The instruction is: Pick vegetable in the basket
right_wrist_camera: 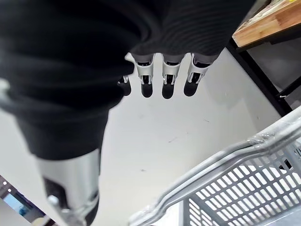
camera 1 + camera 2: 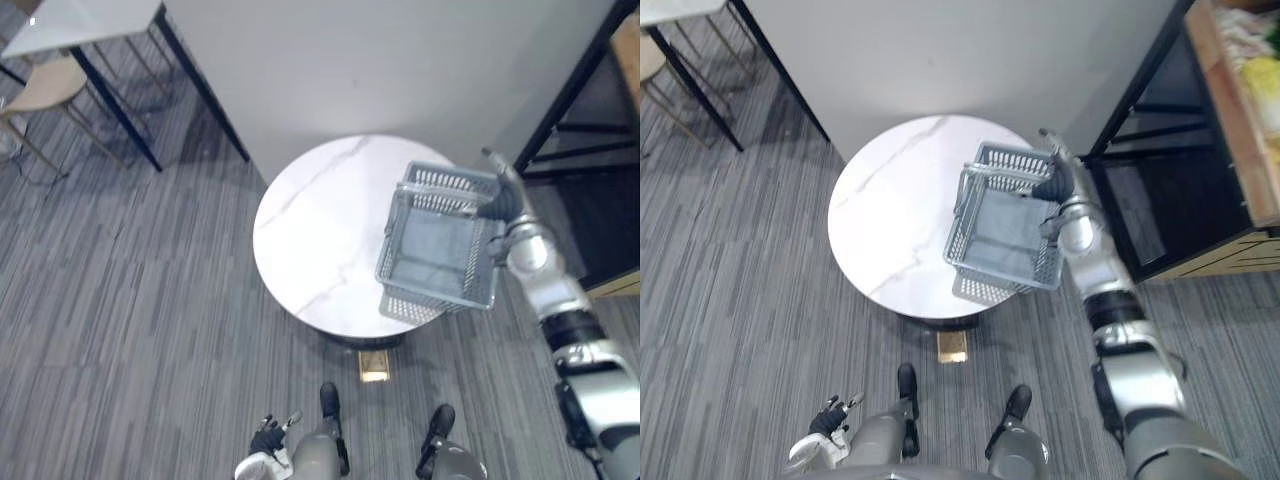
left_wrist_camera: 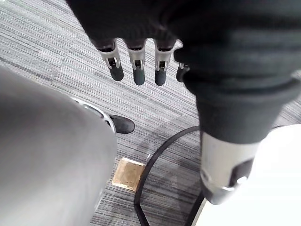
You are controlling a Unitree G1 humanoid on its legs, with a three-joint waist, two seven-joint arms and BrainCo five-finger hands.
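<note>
Just beside the right hand, fingers slack and holding nothing: grey basket on the round table, empty | what look like vegetables lie well beyond that hand on a wooden shelf, none picked yet | left hand low, released | no readable writing

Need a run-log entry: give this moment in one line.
basket: empty, on table | right hand: open, at basket | left hand: open, idle
</note>
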